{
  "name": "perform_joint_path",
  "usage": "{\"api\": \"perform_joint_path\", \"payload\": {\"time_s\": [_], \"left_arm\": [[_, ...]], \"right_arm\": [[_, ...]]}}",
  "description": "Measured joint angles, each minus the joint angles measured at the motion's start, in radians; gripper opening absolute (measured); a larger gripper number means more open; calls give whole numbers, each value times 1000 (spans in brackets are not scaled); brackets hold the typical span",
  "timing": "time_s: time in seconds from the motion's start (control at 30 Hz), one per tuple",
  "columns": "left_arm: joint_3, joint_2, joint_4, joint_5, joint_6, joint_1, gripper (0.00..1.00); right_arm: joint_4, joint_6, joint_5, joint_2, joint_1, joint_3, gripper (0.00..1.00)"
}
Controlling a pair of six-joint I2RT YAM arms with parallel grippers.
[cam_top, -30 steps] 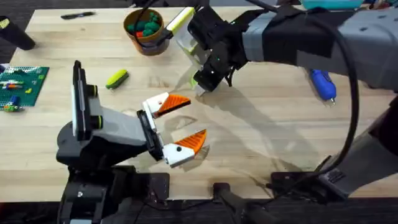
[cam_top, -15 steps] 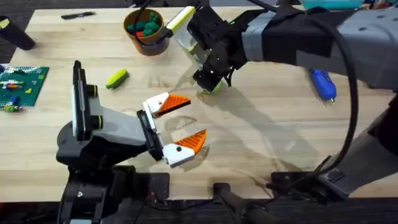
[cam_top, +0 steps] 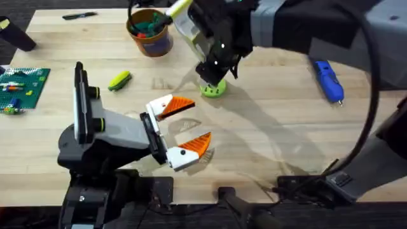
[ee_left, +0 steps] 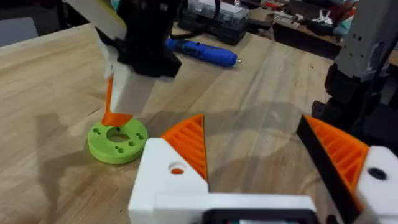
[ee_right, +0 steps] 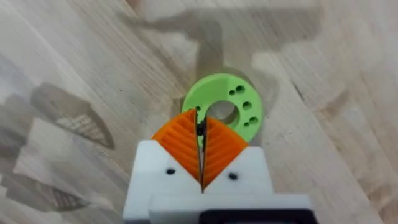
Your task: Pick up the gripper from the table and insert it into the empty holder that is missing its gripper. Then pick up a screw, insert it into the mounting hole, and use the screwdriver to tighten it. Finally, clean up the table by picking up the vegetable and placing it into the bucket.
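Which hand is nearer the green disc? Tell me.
Right. The right hand hangs directly above the green disc, fingers closed. The left hand sits open, lower down the table, toward the robot.

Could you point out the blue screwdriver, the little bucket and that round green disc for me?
Screwdriver (cam_top: 327, 79), overhead view: middle of its blue body.
Bucket (cam_top: 154, 42), overhead view: its front wall, by the blue band.
Green disc (ee_right: 239, 106), right wrist view: its flat top beside the small holes.
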Motion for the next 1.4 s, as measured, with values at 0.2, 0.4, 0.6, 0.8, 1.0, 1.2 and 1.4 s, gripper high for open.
{"api": "perform_joint_path", "payload": {"time_s": [0.2,0.4,0.6,0.8,1.0,1.2,1.4], "left_arm": [[0,0,0,0,0,0,889],[0,0,0,0,0,0,889],[0,0,0,0,0,0,890],[0,0,0,0,0,0,890],[0,0,0,1,0,0,888],[0,0,-2,11,0,0,890],[0,0,-3,19,0,0,890]], "right_arm": [[-78,0,0,0,0,93,6],[-157,4,0,0,0,177,6],[-241,27,-27,-1,0,274,6],[-388,61,-91,-72,28,464,6],[-400,72,-97,-88,102,524,6],[-418,85,-98,-88,171,530,6],[-426,99,-99,-88,204,547,6]]}}
